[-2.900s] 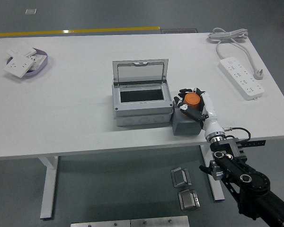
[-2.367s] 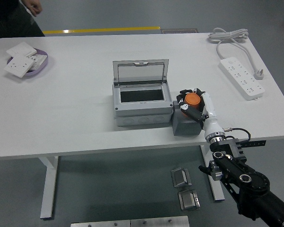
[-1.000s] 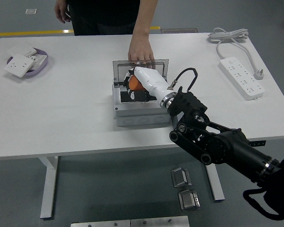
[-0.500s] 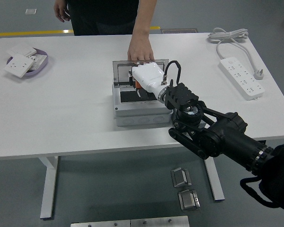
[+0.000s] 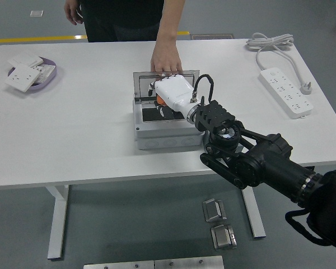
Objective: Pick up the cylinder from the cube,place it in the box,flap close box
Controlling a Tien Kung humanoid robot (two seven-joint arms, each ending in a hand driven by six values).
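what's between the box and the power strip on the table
In the head view, a grey block, mostly hidden by the right arm, lies between the box and the power strip.

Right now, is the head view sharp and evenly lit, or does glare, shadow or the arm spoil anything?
Head view: sharp, with even, soft light; no harsh glare on the white table. The right hand and its arm cover much of the box opening, so only a sliver of the orange cylinder shows.

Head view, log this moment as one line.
right hand: holding orange cylinder over open box | person's hand: on lid | left arm: out of view
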